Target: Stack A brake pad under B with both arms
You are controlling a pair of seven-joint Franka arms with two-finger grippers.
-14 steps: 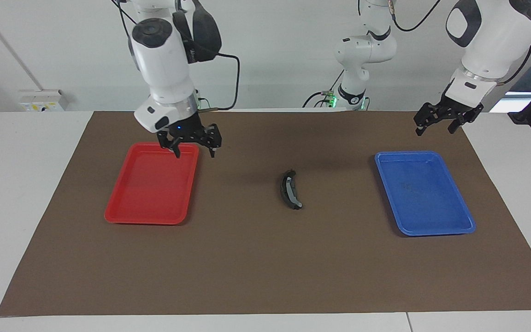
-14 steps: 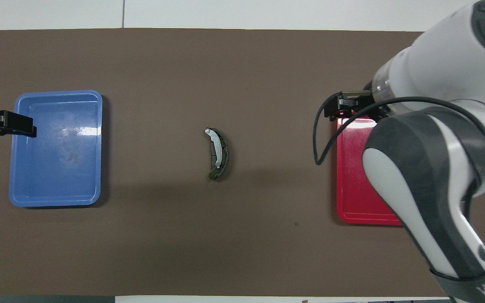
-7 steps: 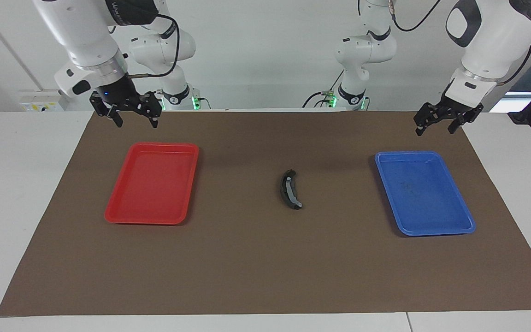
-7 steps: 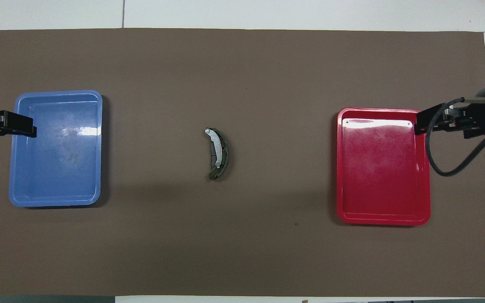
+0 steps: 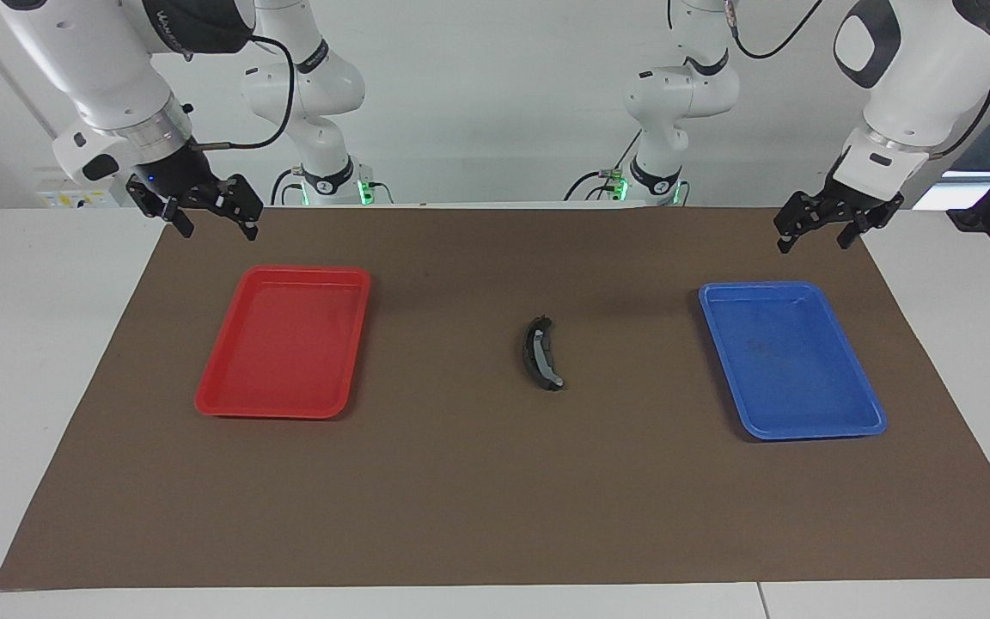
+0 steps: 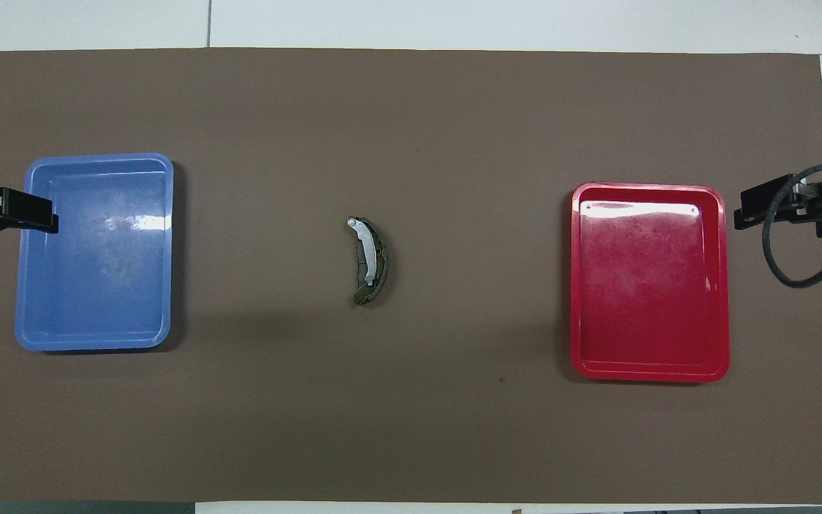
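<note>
The crescent-shaped brake shoe B point(image 5: 541, 353) with its light grey strip lies on the brown mat midway between the two trays; it also shows in the overhead view point(image 6: 370, 261). A short dark pad point(image 6: 361, 272) shows partly under it, on the inner side of its arc. My right gripper point(image 5: 215, 222) is open and empty in the air over the mat's edge at the right arm's end, beside the red tray. My left gripper point(image 5: 812, 238) is open and empty over the mat's edge beside the blue tray; that arm waits.
A red tray point(image 5: 229, 400) lies toward the right arm's end of the table and a blue tray point(image 5: 864, 413) toward the left arm's end; nothing lies in either. In the overhead view they show as red tray point(image 6: 721, 285) and blue tray point(image 6: 22, 285).
My right gripper has drawn away from over the red tray's corner and out to the mat's edge at its own end. The left arm and the stacked pieces have not moved.
</note>
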